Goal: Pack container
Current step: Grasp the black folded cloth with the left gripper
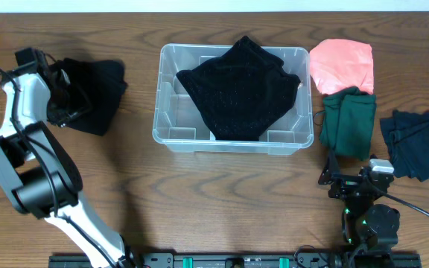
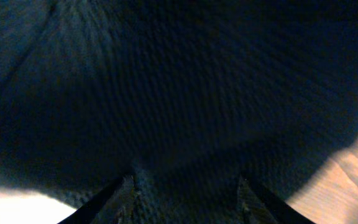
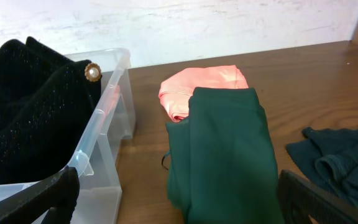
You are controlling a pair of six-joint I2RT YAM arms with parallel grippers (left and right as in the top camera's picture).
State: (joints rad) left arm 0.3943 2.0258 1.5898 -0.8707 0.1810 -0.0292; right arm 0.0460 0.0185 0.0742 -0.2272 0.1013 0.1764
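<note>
Overhead, the container sits mid-table holding a black knit garment. Left of it, the left gripper presses half-open jaws into a black cloth. Off its front right corner, the right gripper stands open.

Probably a robotics lab: wood-grain table, rough white-painted wall, equipment rail along the table's front edge.

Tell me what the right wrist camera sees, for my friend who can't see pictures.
A folded dark green garment lies on a wooden table in the middle, with a pink garment just behind it. To the left is a clear container holding a black garment with a pearly button, and a dark blue garment lies at the right edge.
</note>
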